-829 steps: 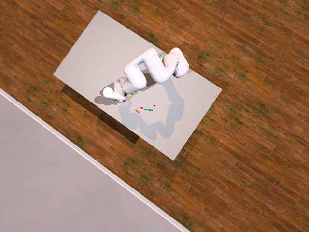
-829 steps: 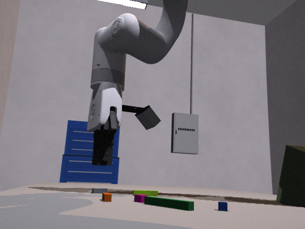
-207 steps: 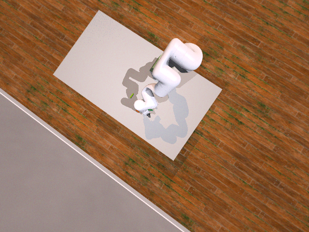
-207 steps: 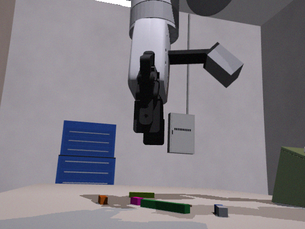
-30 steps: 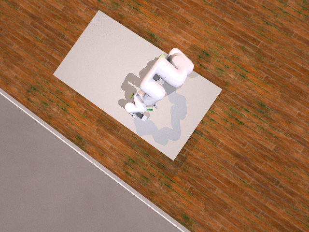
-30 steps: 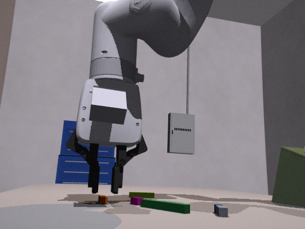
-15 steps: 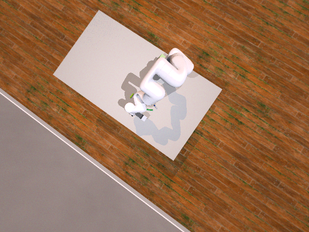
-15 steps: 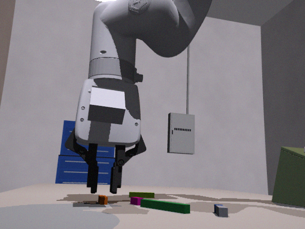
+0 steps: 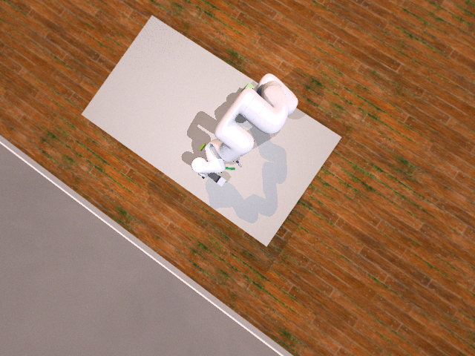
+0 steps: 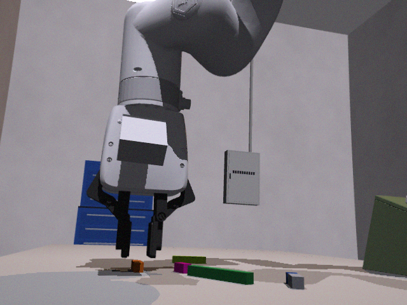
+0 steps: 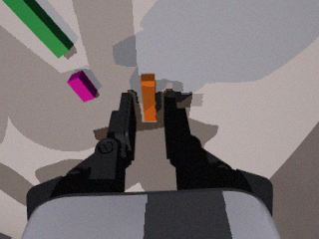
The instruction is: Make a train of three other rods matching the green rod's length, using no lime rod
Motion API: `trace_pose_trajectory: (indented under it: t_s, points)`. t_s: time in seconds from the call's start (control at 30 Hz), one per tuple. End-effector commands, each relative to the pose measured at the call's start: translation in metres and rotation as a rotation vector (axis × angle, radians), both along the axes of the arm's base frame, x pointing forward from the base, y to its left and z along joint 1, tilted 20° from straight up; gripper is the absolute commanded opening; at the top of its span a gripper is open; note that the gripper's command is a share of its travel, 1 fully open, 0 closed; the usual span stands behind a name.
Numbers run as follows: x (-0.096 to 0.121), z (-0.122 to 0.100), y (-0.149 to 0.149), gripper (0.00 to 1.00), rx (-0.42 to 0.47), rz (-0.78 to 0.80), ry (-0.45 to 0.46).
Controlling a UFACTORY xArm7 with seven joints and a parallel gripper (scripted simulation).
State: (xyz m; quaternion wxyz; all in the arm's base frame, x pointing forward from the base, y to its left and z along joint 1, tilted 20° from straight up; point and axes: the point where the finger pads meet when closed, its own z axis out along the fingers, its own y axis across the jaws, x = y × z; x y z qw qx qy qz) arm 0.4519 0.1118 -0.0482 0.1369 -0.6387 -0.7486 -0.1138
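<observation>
Gripping the light, stiff orange rod (image 10: 137,266) (image 11: 149,100) mid-length, near the tabletop's (image 9: 126,87) (image 10: 49,251) (image 11: 294,92) long edge, suits the partly open, empty fingers (image 10: 138,255).

"What's different from the oldest pictures?"

"The small grey square-ended rod (image 9: 240,165) (image 10: 297,281) was over by the long lime rod (image 9: 202,146) (image 10: 189,259). Now it's right by the little blue rod (image 9: 237,162) (image 10: 286,273)!"

"And the black two-fingered gripper (image 9: 202,176) (image 10: 138,254) (image 11: 149,107)?"

"A few seconds ago it was high up and sideways to the room camera. Now it's turned and come down low, over the short orange rod (image 10: 137,266) (image 11: 149,102)."

"The big white arm (image 9: 234,133) (image 10: 147,49) bent differently too!"
</observation>
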Motion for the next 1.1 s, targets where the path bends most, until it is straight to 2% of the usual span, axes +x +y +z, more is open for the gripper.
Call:
trace_pose_trajectory:
  t_s: [0.0, 1.07]
  points:
    - [0.0018, 0.0013, -0.0008, 0.24, 0.000, -0.002, -0.004]
    - [0.0015, -0.0037, 0.0010, 0.24, 0.000, -0.002, -0.004]
